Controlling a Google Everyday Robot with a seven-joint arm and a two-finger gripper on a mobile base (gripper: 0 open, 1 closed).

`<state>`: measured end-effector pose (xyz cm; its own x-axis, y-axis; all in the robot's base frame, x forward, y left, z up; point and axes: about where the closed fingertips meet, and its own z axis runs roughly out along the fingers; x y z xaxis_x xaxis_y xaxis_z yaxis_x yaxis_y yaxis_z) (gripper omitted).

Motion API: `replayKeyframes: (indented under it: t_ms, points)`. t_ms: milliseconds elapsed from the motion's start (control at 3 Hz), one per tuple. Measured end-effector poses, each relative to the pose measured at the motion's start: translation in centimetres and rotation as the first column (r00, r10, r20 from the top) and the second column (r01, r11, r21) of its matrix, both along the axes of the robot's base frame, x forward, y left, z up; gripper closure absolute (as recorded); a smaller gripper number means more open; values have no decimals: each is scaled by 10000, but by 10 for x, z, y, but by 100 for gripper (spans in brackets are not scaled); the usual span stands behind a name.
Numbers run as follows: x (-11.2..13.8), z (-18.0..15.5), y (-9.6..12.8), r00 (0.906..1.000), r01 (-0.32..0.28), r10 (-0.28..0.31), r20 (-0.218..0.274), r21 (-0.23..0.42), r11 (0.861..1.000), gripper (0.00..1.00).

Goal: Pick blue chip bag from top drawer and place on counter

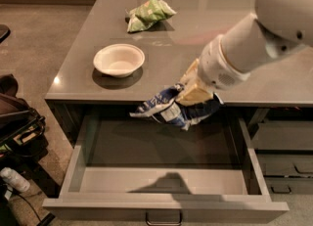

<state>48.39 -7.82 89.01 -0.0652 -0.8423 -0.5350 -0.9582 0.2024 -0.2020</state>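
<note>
One camera view looks down on the grey counter surface (pixel 205 19) and the pulled-out top drawer (pixel 161 205) below its near edge. The gripper (pixel 194 95), on the white arm reaching in from the right, sits at that near edge. Its tan fingers (pixel 188 80) are pinched on the right end of the blue chip bag (pixel 166 112). The bag hangs above the drawer's far part. A white bowl (pixel 119 59) stands on the surface to the left; a light green snack bag (pixel 149 13) lies farther back.
</note>
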Motion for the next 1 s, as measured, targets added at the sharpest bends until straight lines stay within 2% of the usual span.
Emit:
replayKeyframes:
  t_ms: [333,667,1000]
  points:
    - [51,-1,18,9920,-1260,1261,-57,229,9918,100]
    - [101,-12,40,9709,-2369,2380,-273,385,9708,100]
    - [144,-21,60,9454,-3209,3220,-500,298,9467,100]
